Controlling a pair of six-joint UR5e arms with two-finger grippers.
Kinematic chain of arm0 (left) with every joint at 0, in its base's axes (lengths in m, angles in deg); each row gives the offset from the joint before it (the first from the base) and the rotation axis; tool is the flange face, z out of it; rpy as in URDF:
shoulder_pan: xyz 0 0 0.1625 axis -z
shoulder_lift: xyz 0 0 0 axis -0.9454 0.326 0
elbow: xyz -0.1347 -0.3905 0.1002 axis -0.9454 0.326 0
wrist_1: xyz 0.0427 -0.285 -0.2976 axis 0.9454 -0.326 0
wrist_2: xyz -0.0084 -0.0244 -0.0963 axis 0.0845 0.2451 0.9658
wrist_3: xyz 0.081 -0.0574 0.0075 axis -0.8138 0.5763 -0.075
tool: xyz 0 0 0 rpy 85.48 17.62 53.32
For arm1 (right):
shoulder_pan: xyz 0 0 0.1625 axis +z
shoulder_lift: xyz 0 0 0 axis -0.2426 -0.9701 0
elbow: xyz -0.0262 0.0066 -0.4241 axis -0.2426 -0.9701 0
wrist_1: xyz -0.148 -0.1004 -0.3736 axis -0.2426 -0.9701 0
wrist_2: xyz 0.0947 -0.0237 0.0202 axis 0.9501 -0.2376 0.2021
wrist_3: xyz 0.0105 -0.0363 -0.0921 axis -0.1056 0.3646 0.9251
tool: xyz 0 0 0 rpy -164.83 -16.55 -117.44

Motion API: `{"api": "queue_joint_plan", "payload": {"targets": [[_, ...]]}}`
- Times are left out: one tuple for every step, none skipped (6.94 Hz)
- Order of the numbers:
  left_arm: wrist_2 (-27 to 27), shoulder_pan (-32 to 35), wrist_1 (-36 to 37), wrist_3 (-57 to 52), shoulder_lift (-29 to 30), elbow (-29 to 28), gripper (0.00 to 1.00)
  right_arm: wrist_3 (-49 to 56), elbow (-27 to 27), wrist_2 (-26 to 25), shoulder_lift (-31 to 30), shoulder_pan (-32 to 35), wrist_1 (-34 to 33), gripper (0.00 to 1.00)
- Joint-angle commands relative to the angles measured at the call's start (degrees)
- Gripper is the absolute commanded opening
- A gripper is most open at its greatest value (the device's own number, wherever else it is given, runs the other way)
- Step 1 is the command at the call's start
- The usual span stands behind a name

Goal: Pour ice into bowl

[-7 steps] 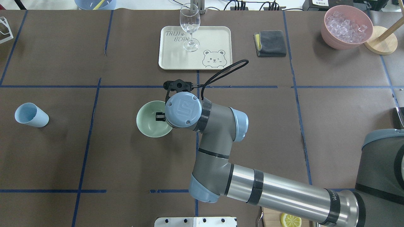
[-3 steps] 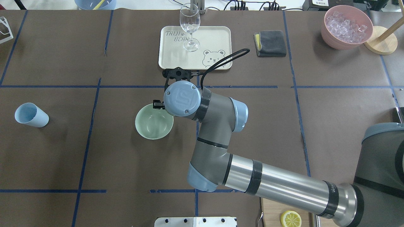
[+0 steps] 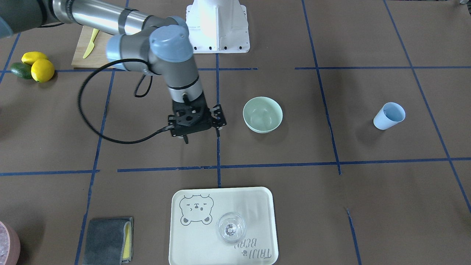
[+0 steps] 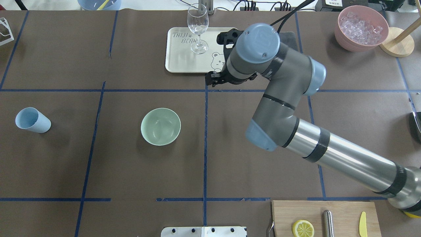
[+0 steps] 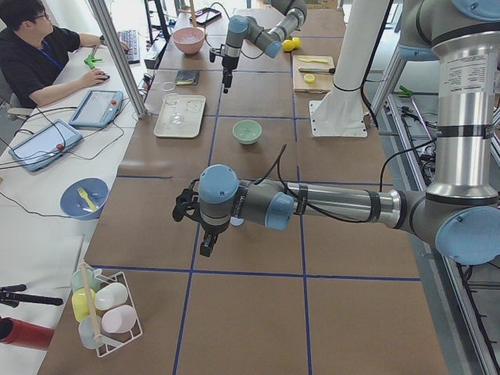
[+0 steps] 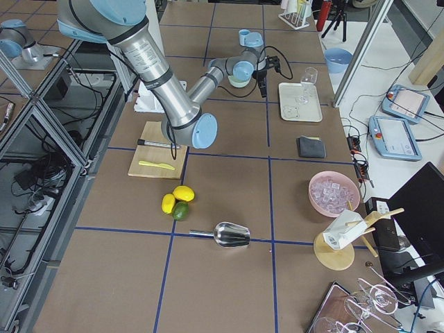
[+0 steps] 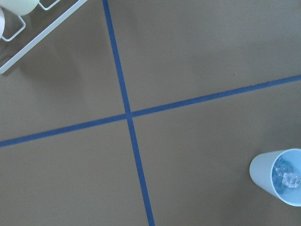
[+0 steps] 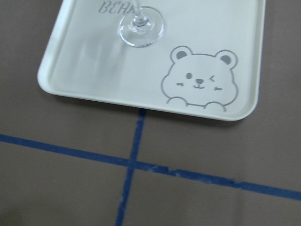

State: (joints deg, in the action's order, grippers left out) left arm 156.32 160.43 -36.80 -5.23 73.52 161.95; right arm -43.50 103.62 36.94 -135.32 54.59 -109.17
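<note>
The right gripper (image 3: pixel 202 137) hangs wide open, holding nothing, above mid-table. The bowl (image 4: pixel 160 126) sits mid-table, and the ice (image 7: pixel 287 178) lies in the blue cup (image 7: pixel 262 168) toward the table's left end. Whether the left gripper (image 5: pixel 205 247) is open or closed cannot be told.

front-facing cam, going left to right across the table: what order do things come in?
Order: lemons → grey cloth → right gripper → mint-green bowl → blue cup. Left out: tray and wine glass, which overlap the gripper and bowl sideways.
</note>
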Motion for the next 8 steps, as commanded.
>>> {"api": "queue_joint_plan", "payload": {"targets": [[-0.2, 0.0, -0.9, 0.0, 3.6, 0.5, 1.0, 20.2, 0.8, 8.1, -7.4, 11.5, -1.8, 1.0], [-0.2, 0.0, -4.0, 0.4, 4.9, 0.0, 1.0, 32.2, 0.8, 14.7, -11.1, 18.5, -3.0, 1.0], [-0.3, 0.0, -9.8, 1.7, 6.2, -0.3, 1.0, 40.9, 0.9, 19.2, -14.7, 24.7, -4.0, 1.0], [0.1, 0.0, -18.5, 2.9, 6.9, -2.9, 1.0, 48.4, 0.9, 19.5, -19.5, 28.7, -3.9, 1.0], [-0.1, 0.0, -24.6, 11.2, 6.8, -3.2, 1.0, 52.7, 1.1, 19.9, -23.5, 32.6, -4.0, 1.0], [-1.2, -0.2, -30.6, 22.9, 6.6, -3.0, 1.0, 52.8, 1.7, 23.2, -28.9, 35.0, -3.1, 1.0], [-5.2, -3.6, -39.2, 31.1, 5.3, -2.3, 1.0, 51.8, 4.5, 23.3, -32.5, 35.7, -0.6, 1.0], [-17.8, -12.4, -49.0, 36.8, 1.2, -1.0, 1.0, 51.4, 5.0, 23.9, -33.2, 36.8, -0.3, 1.0]]}}
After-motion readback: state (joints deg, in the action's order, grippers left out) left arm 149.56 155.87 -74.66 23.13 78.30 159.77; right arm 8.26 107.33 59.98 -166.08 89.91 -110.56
